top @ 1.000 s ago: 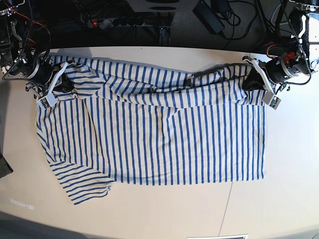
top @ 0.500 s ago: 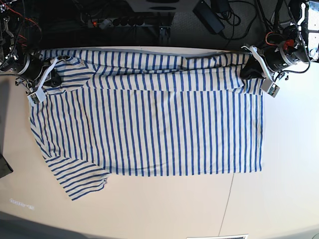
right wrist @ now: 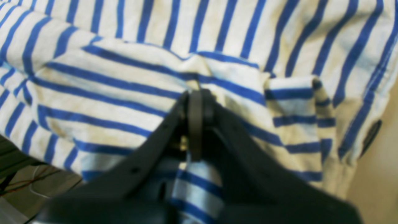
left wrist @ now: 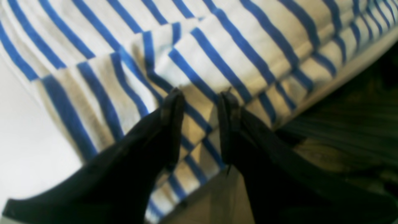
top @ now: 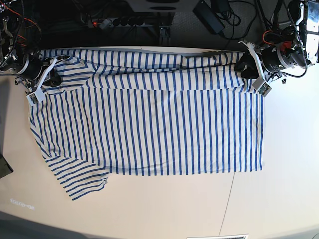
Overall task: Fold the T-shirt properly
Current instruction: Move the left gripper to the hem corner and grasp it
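Observation:
The white T-shirt with blue stripes (top: 149, 124) lies spread flat on the table (top: 279, 199), its far edge folded over along the back. One sleeve (top: 82, 181) sticks out at the front left. My right gripper (top: 52, 77) is at the shirt's far left corner; in the right wrist view it (right wrist: 196, 93) is shut on a bunch of striped fabric (right wrist: 124, 93). My left gripper (top: 247, 67) is at the far right corner; in the left wrist view it (left wrist: 200, 99) stands with jaws a little apart over the folded cloth (left wrist: 217, 56).
The table's back edge runs just behind the shirt. A power strip (top: 124, 21), a black adapter (top: 209, 15) and cables lie beyond it. A dark object (top: 4, 167) sits at the left edge. Bare tabletop shows in front and to the right.
Both grippers pulled the far edge back and outward, so the wrinkled shirt now lies taut and flat. The left gripper has since shifted slightly inward along the fold.

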